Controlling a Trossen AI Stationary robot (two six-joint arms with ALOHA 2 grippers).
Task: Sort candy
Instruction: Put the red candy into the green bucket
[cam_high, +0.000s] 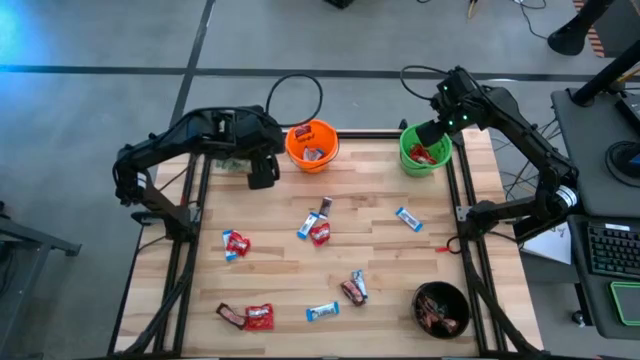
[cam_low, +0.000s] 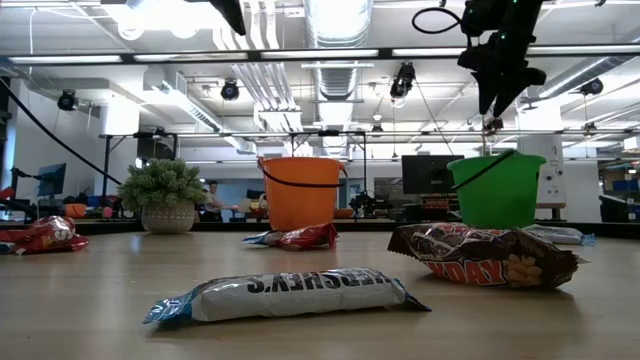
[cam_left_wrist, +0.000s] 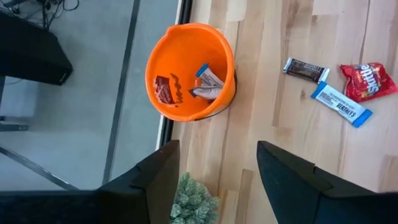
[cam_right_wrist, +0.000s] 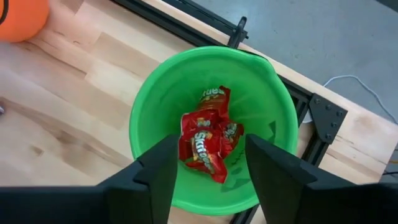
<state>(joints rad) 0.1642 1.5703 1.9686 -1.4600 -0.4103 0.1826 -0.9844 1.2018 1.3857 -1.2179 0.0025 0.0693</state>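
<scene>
red crinkled skittles packets (cam_right_wrist: 205, 146) lie inside the green plastic bucket (cam_right_wrist: 149, 93), under the right gripper (cam_right_wrist: 205, 171), its fingers apart and empty: i judge a drop is finished. next it needs another candy from the pale wooden table (cam_high: 380, 250). the left gripper (cam_left_wrist: 217, 168), open, hovers near the orange bucket (cam_left_wrist: 161, 59).

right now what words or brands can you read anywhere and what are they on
"HERSHEY'S", upside down, on the white bar nearest the low camera
"HERSHEY'S" on the blue-and-white bar beside a red packet
"Skittles" on the red packets in the green bucket
"Skittles", partly legible, on the red packet on the table
"...DAY", partly hidden, on the brown wrapper
Wrappers in the orange bucket: too small to read
</scene>
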